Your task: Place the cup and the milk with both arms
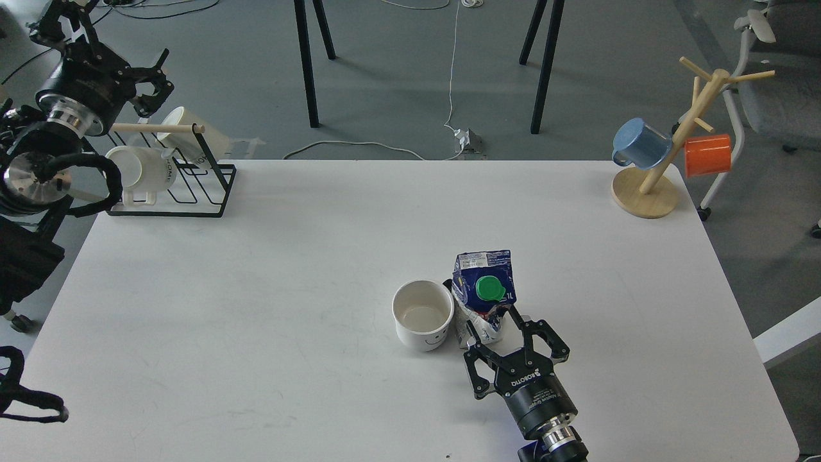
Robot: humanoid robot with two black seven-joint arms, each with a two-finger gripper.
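Observation:
The cup [423,314], a white mug with a black smiley face on its near side, stands upright near the table's middle. The milk [484,289], a dented blue-and-white carton with a green cap, stands right beside it on the right, touching or nearly touching it. My right gripper [492,323] comes in from the bottom edge, its fingers spread wide on either side of the carton's base. My left gripper [154,85] is raised at the far left, above the mug rack, open and empty.
A black wire rack [211,192] with white mugs [138,170] sits at the table's back left corner. A wooden mug tree [644,192] holding a blue cup [638,142] and an orange cup [707,155] stands at the back right.

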